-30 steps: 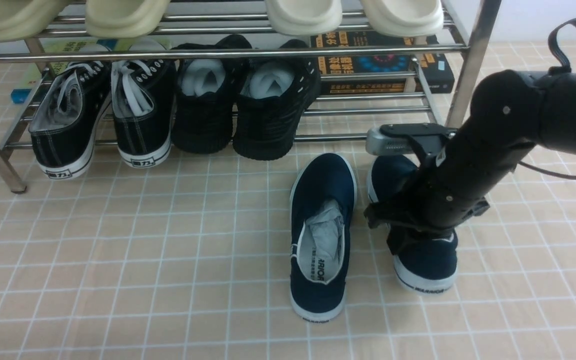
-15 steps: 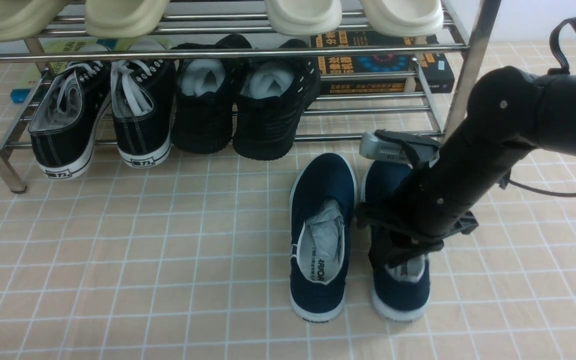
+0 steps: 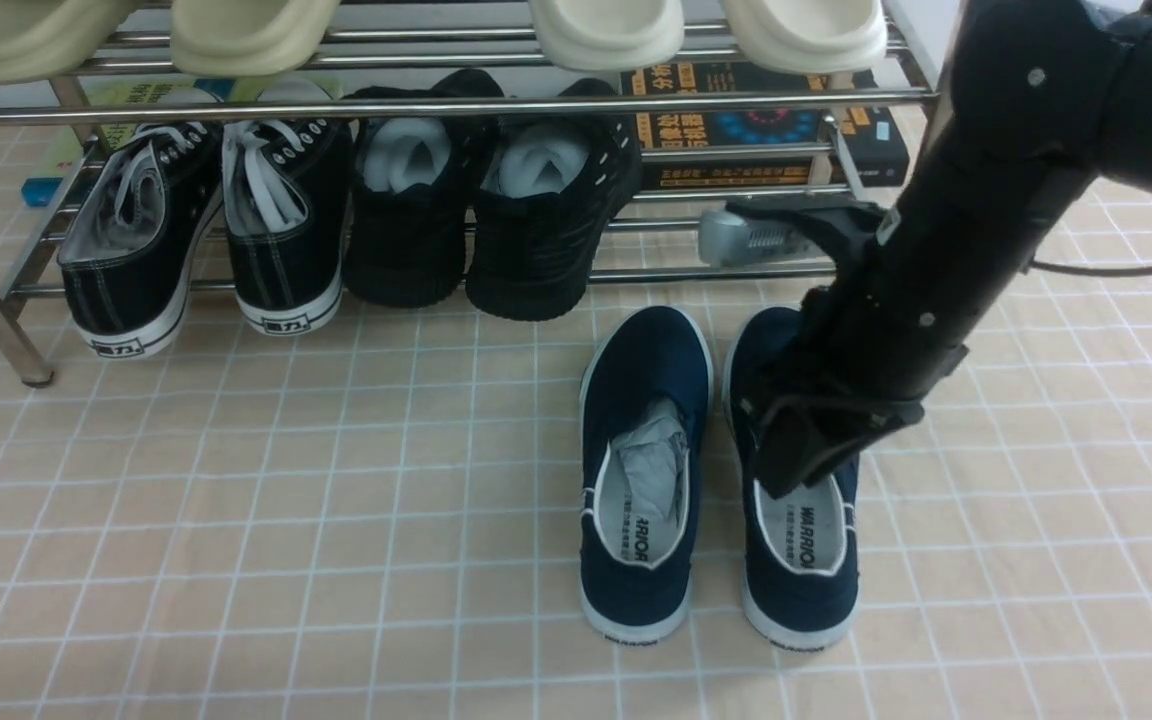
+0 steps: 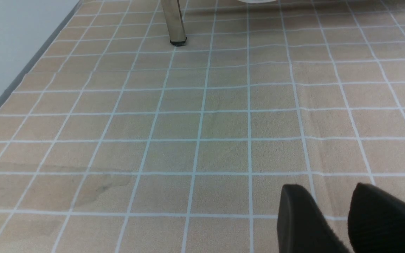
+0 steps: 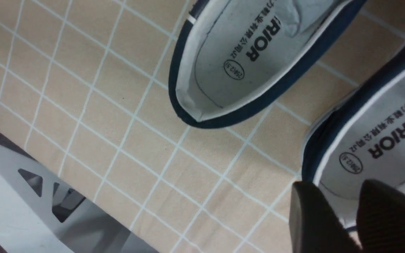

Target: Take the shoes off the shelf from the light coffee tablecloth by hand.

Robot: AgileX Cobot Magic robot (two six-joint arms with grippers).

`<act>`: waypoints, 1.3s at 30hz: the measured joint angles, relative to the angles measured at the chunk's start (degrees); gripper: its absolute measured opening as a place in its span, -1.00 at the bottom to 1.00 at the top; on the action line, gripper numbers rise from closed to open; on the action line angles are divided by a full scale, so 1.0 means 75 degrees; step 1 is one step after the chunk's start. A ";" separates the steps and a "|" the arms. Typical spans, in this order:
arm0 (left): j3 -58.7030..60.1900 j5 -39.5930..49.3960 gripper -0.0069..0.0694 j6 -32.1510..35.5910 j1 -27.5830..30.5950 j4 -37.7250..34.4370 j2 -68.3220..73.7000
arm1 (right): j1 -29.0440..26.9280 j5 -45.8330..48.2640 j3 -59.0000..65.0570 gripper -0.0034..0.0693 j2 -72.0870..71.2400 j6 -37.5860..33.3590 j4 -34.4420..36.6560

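— Is the right gripper [image 3: 786, 475] holding anything?
— No, its fingers are a little apart above one heel. The left gripper [image 4: 327, 191] gapes too, over the tablecloth [image 4: 188, 123].
— The shoes [image 3: 636, 590]?
— Blue cloth, white rubber, side by side on the checked tablecloth before the shiny shelf [image 3: 436, 105]. Only the right wrist view shows round insole stamps.
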 joint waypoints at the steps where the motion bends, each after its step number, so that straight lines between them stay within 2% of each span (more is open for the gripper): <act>1: 0.0000 0.0000 -0.19 0.0000 0.0000 0.0000 0.0000 | 0.0000 0.0008 0.0000 -0.39 -0.0021 0.0000 -0.0013; 2: 0.0000 0.0000 -0.19 0.0000 0.0000 0.0009 0.0000 | 0.0000 0.0030 0.0000 -0.54 -0.0275 -0.0006 -0.0142; 9: 0.0000 0.0000 -0.19 0.0000 0.0000 0.0011 0.0000 | 0.0000 0.0087 0.0000 -0.91 -0.1632 -0.0006 -0.0577; 17: 0.0000 0.0000 -0.19 0.0000 0.0000 0.0017 0.0000 | 0.0000 0.0200 0.0186 -0.95 -0.3990 0.0049 -0.0851; 23: 0.0000 0.0000 -0.19 0.0000 0.0000 0.0017 0.0000 | 0.0000 0.0102 0.2058 -0.95 -0.7108 0.0057 -0.1146; 25: 0.0000 0.0000 -0.19 0.0000 0.0000 0.0017 0.0000 | 0.0000 -0.0501 0.2987 -0.94 -0.8179 0.0057 -0.1183; 31: 0.0000 0.0000 -0.19 0.0000 0.0000 0.0017 0.0000 | 0.0000 -0.4180 0.6609 -0.95 -1.1763 -0.0033 -0.0955; 35: 0.0000 0.0000 -0.19 0.0000 0.0000 0.0017 0.0000 | 0.0000 -0.5555 0.8135 -0.94 -1.3011 -0.0059 -0.0947; 39: 0.0000 0.0000 -0.19 0.0000 0.0000 0.0025 0.0000 | 0.0000 -0.6179 0.8947 -0.94 -1.3257 -0.0091 -0.0911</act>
